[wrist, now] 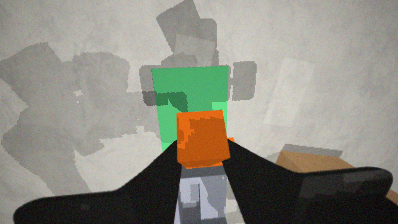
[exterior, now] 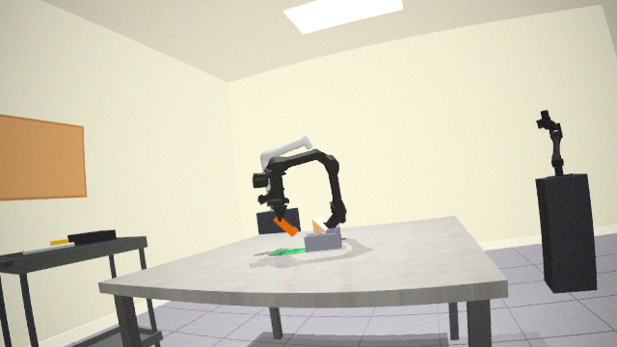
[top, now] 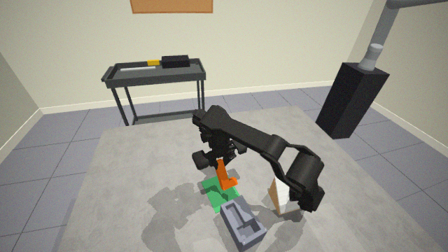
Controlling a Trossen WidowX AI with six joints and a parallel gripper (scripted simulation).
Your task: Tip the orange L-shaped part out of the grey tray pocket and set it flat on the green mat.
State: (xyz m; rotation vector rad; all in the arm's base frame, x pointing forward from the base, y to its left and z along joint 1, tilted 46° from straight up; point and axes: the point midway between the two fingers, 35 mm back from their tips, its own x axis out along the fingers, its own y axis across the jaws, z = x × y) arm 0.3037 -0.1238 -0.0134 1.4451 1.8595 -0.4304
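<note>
The orange L-shaped part (top: pixel 222 175) (exterior: pixel 286 226) (wrist: pixel 202 137) hangs steeply tilted in the air, its L-shaped end low and its straight end up. My gripper (top: pixel 218 164) (exterior: pixel 280 219) (wrist: pixel 200 143) is shut on that raised straight end. The part is above the green mat (top: pixel 212 197) (exterior: pixel 281 253) (wrist: pixel 190 82), with a gap under it in the exterior view. The grey tray (top: pixel 241 238) (exterior: pixel 324 242) (wrist: pixel 216 192) stands beside the mat, and its pocket is empty. The fingers hide part of the raised end.
A wedge-shaped block with a white face and brown sides (top: pixel 283 196) (exterior: pixel 318 225) (wrist: pixel 310 171) stands on the table (top: pixel 126 157) (exterior: pixel 405 265) near the tray, close to the arm's base. A dark cart (top: pixel 157 78) stands beyond the table.
</note>
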